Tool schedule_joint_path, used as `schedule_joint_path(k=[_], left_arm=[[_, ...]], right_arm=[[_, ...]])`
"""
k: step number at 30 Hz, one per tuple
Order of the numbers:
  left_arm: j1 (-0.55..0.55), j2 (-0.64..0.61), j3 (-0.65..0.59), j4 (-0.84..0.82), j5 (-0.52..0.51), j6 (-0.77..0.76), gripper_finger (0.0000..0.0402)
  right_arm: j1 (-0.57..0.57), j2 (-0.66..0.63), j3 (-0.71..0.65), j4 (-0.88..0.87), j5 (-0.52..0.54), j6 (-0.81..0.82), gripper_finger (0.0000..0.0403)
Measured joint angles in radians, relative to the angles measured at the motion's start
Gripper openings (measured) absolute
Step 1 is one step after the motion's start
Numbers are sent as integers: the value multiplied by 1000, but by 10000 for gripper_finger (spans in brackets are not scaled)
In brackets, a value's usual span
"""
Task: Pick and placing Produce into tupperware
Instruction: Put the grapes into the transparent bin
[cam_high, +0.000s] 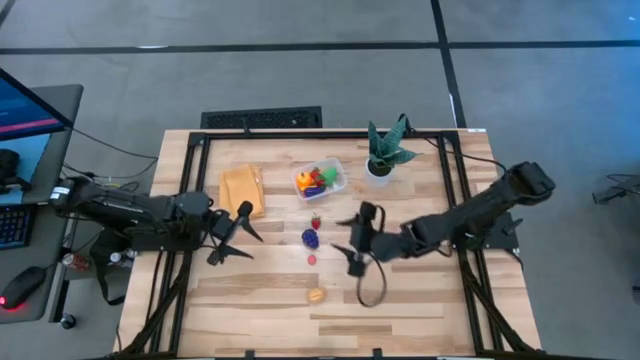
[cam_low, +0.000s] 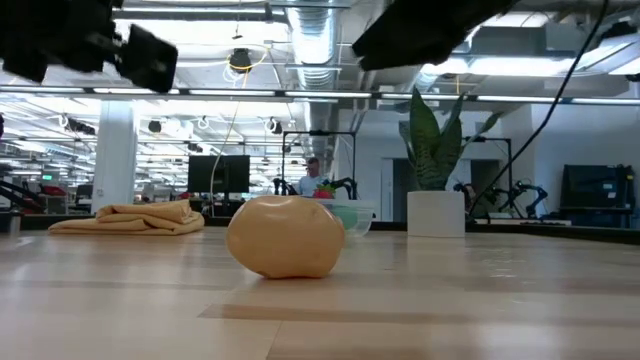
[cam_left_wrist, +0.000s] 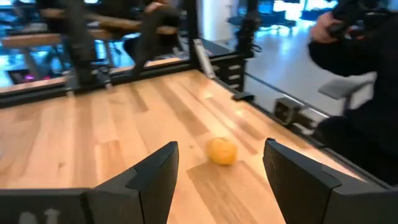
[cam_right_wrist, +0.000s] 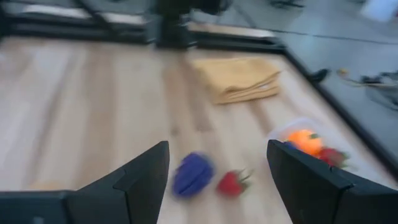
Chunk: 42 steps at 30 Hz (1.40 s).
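The clear tupperware (cam_high: 320, 180) stands at the far middle of the table, with orange, green and red produce in it. On the wood lie a strawberry (cam_high: 316, 222), purple grapes (cam_high: 311, 238), a small red bit (cam_high: 312, 259) and a tan piece (cam_high: 316, 295). My right gripper (cam_high: 345, 238) hovers open just right of the grapes; its wrist view shows the grapes (cam_right_wrist: 193, 173), the strawberry (cam_right_wrist: 231, 183) and the tupperware (cam_right_wrist: 308, 140) ahead. My left gripper (cam_high: 243, 235) hangs open at the table's left; the tan piece (cam_left_wrist: 222, 150) lies farther off between its fingers.
A folded tan-yellow cloth (cam_high: 242, 190) lies left of the tupperware. A spiky green plant in a white pot (cam_high: 384, 155) stands to its right. A cable loop (cam_high: 372, 290) hangs under my right arm. Black frame rails (cam_high: 190, 180) run along the table's sides.
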Motion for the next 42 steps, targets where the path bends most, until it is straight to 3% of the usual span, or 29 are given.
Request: schedule_joint_path(k=[8, 14, 24, 35, 42], left_arm=[[0, 32, -163, 285, -95, -69, 224], [-1, 75, -177, 292, -207, -19, 224], [-38, 271, -148, 344, -351, 117, 224], [-39, 489, -145, 545, -350, 174, 224], [-39, 654, -48, 545, -354, 223, 224]], right_arm=[[167, -14, 0, -160, 0, 186, 265], [243, -13, -7, -241, 7, 383, 265], [344, -12, -90, -251, 131, 616, 265], [361, -12, -246, 21, 138, 688, 265], [358, -11, -298, 122, 140, 671, 265]])
